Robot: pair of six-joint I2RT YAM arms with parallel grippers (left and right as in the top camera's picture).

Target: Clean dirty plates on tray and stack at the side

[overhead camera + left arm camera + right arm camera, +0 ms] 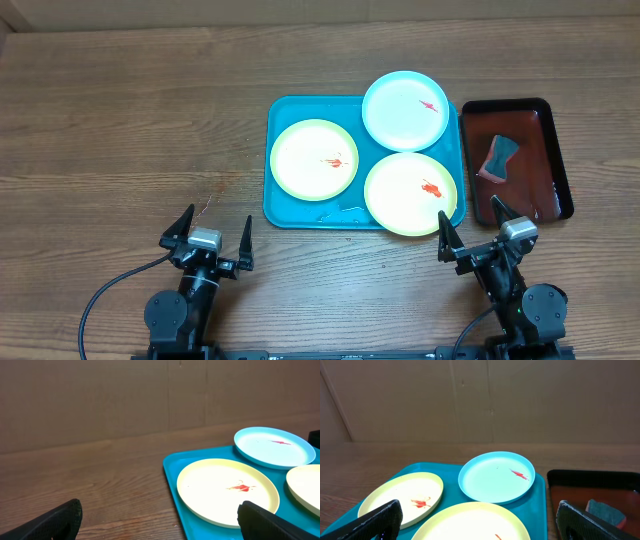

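Sitting on glossy teal tray: three round plastic plates; left end effector, right end effector spread.

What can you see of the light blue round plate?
The light blue round plastic plate is shallow, with a raised rim and a paler centre. A small red smear marks it right of the middle. It lies right side up at the far right corner of the teal rectangular plastic tray, its far edge sticking out past the tray's rim. Its near edge comes right up to a pale yellow-green round plate; whether they touch is unclear. Nothing holds it.
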